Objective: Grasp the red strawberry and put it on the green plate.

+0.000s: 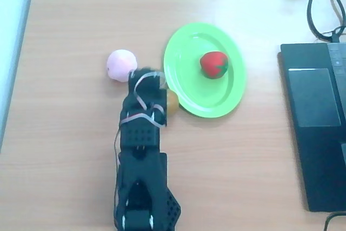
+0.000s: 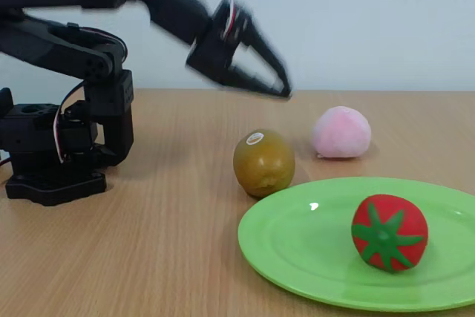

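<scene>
We log the red strawberry [image 2: 389, 232] lying on the green plate [image 2: 297, 246], end effector [image 2: 278, 79] raised, empty, fingers shut; risk: clipping the kiwi [image 2: 263, 162] beneath it

An office or small lab desk, set up for robot trials: a pale wood-laminate table [image 1: 243, 177] runs up to a plain white wall [image 2: 371, 20] with no decoration. At the right edge of the overhead view lies an open black laptop [image 1: 316, 128], its trackpad showing, with black cables [image 1: 324, 4] looped above it. A black robot arm [image 2: 67, 131], its wiring exposed, stands on the tabletop. The things laid out are toys rather than food: a red strawberry [image 2: 389, 232] on a green plate [image 2: 312, 250], a pink ball [image 2: 341, 132], and a kiwi-like fruit [image 2: 263, 162] bearing a sticker. Even, flat light suggests indoor ceiling lighting.
</scene>
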Robot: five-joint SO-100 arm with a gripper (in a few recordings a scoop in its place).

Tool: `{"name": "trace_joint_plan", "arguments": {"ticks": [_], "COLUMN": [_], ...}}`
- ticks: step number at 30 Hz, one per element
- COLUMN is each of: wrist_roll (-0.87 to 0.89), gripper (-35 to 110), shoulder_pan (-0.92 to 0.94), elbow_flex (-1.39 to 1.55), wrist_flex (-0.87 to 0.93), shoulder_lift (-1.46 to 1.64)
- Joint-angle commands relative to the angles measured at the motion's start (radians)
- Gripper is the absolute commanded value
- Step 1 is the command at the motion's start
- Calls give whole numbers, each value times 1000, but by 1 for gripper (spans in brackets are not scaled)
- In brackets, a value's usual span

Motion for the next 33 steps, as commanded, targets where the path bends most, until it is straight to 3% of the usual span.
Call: {"name": "trace_joint_plan", "arguments": {"ticks": [1,13,24,33], "wrist_roll": [-18,0,41,112], "gripper": [-8,-8,-8,-8], "shoulder_pan": [-25,-26,-44,-75], "elbow_flex": [186,368,341,256], "wrist_flex": [-23,9,221,541], "shoulder_lift": [129,282,374,374]}}
